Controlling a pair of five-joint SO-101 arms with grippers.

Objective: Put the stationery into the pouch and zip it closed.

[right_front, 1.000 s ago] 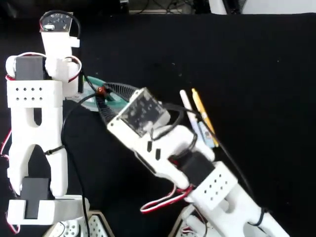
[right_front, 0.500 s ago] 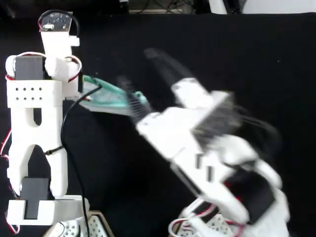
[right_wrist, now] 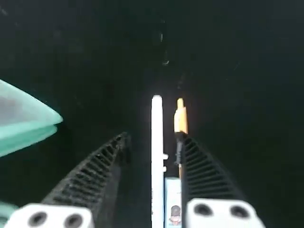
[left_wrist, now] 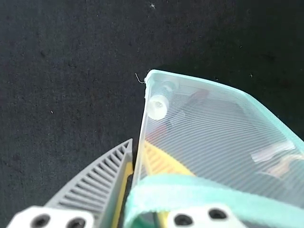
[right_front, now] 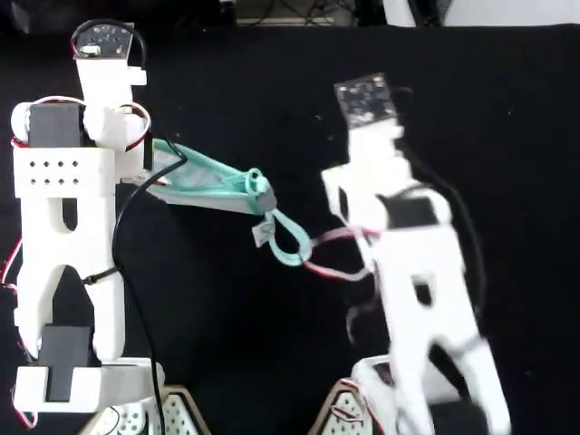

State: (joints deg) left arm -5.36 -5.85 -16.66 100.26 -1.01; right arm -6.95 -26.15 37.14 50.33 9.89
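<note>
Item 1: pouch (right_front: 204, 178), clear with teal edging, centre-left above the table. Its left end is pinched in my left gripper (left_wrist: 135, 156).

Item 2: white pen (right_wrist: 156, 156) and yellow pen (right_wrist: 180, 116), side by side, with their long axes in line with my right gripper (right_wrist: 156, 138). Its jaws are part open and straddle only the white pen.

The right arm is nearer to the pens. The pouch lies to their left.

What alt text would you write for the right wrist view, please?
The right hand, open, hangs over a white pen and a yellow pen lying side by side on the black table, only the white one between its ribbed fingers. A teal pouch shows at the edge.
</note>
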